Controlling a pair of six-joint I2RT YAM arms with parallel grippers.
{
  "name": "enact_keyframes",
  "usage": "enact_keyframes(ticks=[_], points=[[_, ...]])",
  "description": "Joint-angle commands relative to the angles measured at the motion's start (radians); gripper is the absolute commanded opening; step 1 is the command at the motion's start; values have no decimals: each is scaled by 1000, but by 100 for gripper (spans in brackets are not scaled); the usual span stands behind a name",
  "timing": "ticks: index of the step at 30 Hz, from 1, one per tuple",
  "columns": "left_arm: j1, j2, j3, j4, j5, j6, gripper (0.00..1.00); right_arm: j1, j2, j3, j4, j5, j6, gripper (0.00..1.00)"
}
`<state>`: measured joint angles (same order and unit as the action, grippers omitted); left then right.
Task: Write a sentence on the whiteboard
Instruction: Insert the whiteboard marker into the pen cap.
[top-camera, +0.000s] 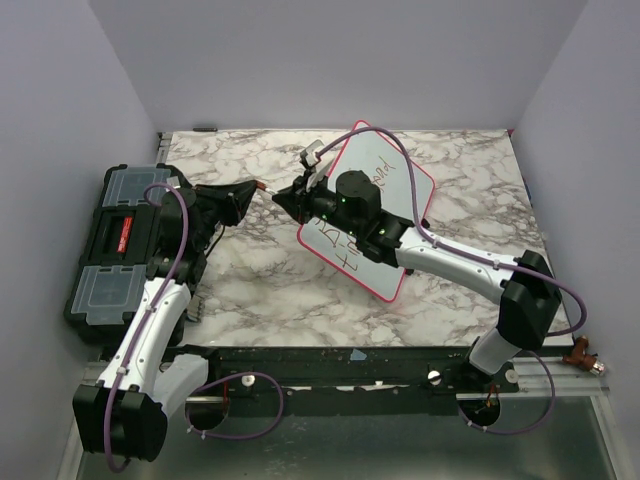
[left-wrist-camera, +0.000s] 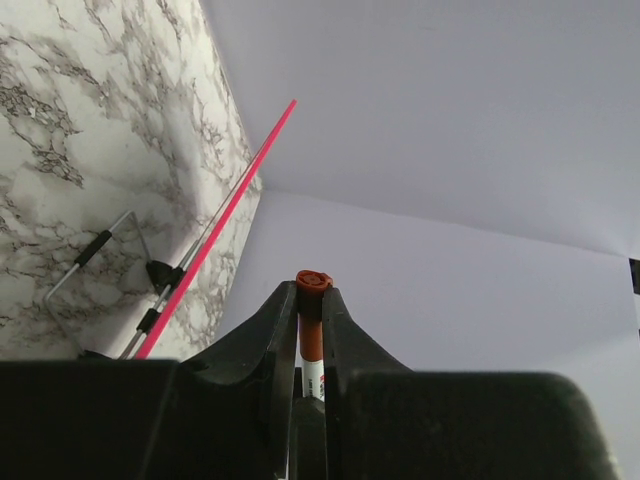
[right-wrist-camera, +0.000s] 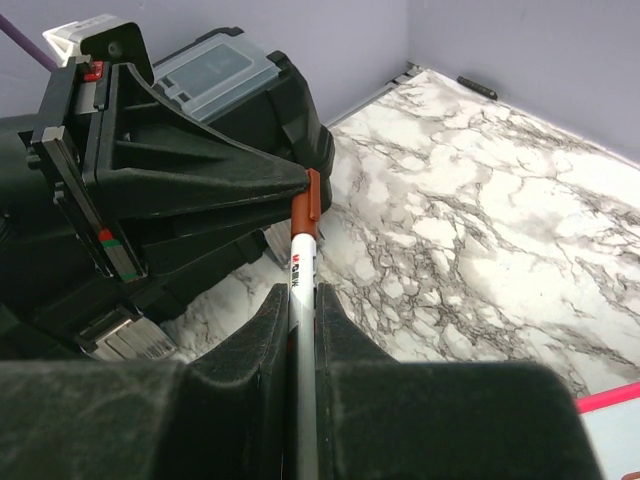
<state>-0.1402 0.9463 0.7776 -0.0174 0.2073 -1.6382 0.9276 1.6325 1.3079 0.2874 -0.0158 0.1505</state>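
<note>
Top external: both jaws pinch one marker (top-camera: 266, 187), between toolbox (top-camera: 108, 255) and whiteboard (top-camera: 402, 188).

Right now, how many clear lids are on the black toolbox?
2: one clear lid at the toolbox's far end, one at its near end; the left arm may hide more.

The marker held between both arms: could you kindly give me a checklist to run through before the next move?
1. Left fingers pinching the brown cap: ok.
2. Right fingers shut on the marker body: ok.
3. Cap fully seated on the body: cannot tell.
4. Marker off the whiteboard, over the table to its left: ok.
5. Sentence complete: cannot tell; the right arm covers its middle.
</note>
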Motion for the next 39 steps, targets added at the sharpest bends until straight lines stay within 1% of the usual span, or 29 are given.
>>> enact_keyframes(ticks=[1,7,13,19,24,28,33,39], points=[[-16,-27,48,-38,121,9,0,-5,39,37,19,-10,-82,1],[-18,-23,60,-40,138,14,0,-5,54,57,16,-11,-140,0],[-34,-21,76,-54,142,17,0,-2,65,54,37,-55,-246,1],[-59,-11,88,-51,161,15,0,27,66,18,98,-59,-368,1],[-81,2,111,-48,204,12,0,52,73,-8,119,-95,-500,1],[-104,17,156,-97,231,46,0,63,67,-35,140,-129,-590,1],[-127,19,181,-116,234,66,0,65,64,-44,165,-125,-606,1],[-131,13,174,-96,237,83,0,66,47,-57,168,-95,-566,0]])
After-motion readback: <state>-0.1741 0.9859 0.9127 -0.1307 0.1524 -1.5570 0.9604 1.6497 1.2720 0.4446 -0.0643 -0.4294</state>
